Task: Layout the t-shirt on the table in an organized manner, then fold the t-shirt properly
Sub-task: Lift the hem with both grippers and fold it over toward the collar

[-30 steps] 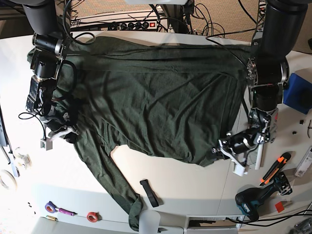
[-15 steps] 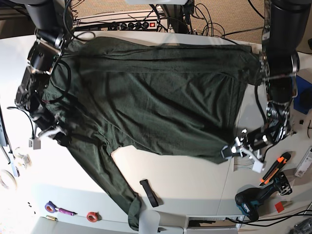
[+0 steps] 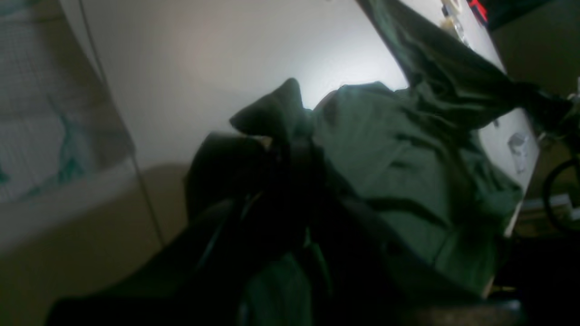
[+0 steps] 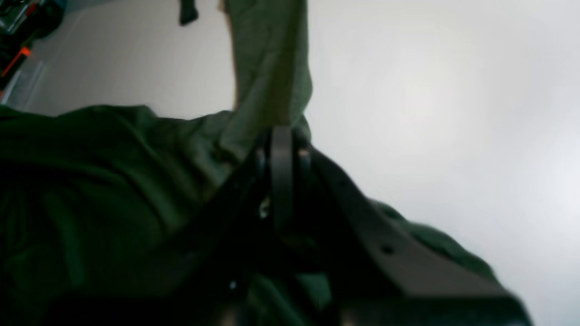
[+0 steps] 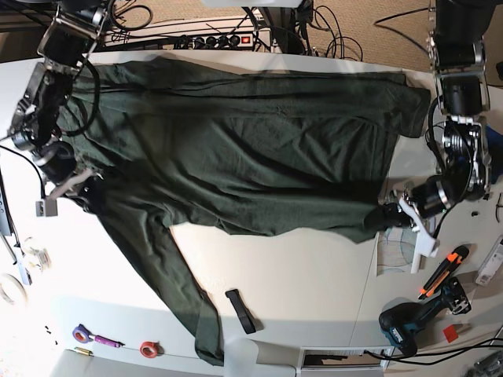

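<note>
Both wrist views are dim and soft, and each is half filled by the dark body of its own claw. From the left wrist camera the left claw [image 3: 290, 140] is little more than a black mass. Its tips are buried under a bunched peak of green cloth, so it reads as pinching the fabric, though the contact line itself is hidden. The right claw [image 4: 281, 149] shows its fingers pressed together, with cloth gathered around and beneath them (the pinch point is lost in shadow).

From above, the t-shirt [image 5: 251, 149] is dark green and lies spread across the far half of the white bench [image 5: 299, 267]. It is mostly flat but crossed by long diagonal creases. The left claw grips its near corner on the view's right, and the right claw grips the cloth at the view's left edge. One long sleeve [image 5: 169, 267] trails toward the near edge, and its end is crumpled and hard to read. A black strap [image 5: 240, 310] lies on bare bench just beside that sleeve, and a drill [image 5: 409, 323] sits well apart at the near right.
</note>
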Tool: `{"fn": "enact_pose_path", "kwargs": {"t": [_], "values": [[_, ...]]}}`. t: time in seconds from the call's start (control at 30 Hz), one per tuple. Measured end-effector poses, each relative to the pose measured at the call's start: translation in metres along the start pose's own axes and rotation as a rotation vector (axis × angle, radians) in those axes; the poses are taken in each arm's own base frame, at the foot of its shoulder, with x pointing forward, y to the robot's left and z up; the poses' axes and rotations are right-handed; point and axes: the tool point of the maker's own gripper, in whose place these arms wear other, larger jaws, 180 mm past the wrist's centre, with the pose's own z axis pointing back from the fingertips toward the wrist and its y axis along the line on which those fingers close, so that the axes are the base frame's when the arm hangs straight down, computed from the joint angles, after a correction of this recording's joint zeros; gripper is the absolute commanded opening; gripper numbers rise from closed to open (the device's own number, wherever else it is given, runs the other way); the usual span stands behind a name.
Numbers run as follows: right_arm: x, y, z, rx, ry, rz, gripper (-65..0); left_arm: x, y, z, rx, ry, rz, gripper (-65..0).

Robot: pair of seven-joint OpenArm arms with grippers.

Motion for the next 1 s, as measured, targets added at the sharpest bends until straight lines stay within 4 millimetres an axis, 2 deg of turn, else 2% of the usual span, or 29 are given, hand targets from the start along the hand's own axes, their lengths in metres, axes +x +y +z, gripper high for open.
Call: {"fn": "enact_pose_path", "kwargs": {"t": [0.17,0.3,0.43,0.7,0.87,1.0], "values": [[0.009,-0.021,0.02,-0.05,-0.064,-0.059,-65.0,0.002,0.018,0.029,0.046,-0.076,0.07,-65.0],[0.009,-0.029,0.031,-0.06,-0.073,-0.088,-65.0,0.004,0.022,0.049,0.032,-0.118,0.129,-65.0],[0.003,-0.027,0.034,-0.046,-0.057,-0.103,-65.0,-0.003,0.015,0.051,-0.012,-0.116,0.163,-65.0],[-0.007,-0.023,0.039,-0.022,-0.041,-0.142,-65.0,-0.043,0.005,0.058,-0.059,-0.065,0.244,-65.0],[-0.002,-0.033,0.054,-0.033,-0.069,-0.19,-65.0,-0.05,0.003,0.06,-0.057,-0.056,0.24,-65.0],[0.002,-0.046,0.066,-0.072,-0.096,-0.204,-65.0,-0.049,0.014,0.06,0.008,-0.062,0.215,-65.0]]}}
